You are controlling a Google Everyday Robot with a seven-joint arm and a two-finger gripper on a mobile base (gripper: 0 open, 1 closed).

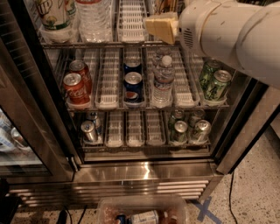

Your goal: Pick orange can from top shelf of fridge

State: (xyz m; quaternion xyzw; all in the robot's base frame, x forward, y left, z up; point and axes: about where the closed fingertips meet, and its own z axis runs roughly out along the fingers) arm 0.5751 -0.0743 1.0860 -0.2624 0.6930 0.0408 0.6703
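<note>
camera view: the tan pincer [161, 27], apart or together i cannot tell, hangs at the front edge of the wire top-shelf counter [87, 44], just in front of the tall orange-brown metal can [166, 5], and should enter level, centred on it.

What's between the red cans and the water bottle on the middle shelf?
A bare white lane tray and two blue Pepsi cans, per the camera view; the tool sits at the top shelf.

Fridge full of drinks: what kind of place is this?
Probably a shop or an office snack room. It's a big drinks cooler with Coca-Cola cans, a Pepsi can and a water bottle lined up in lanes. The robot's claw is at the top shelf.
</note>
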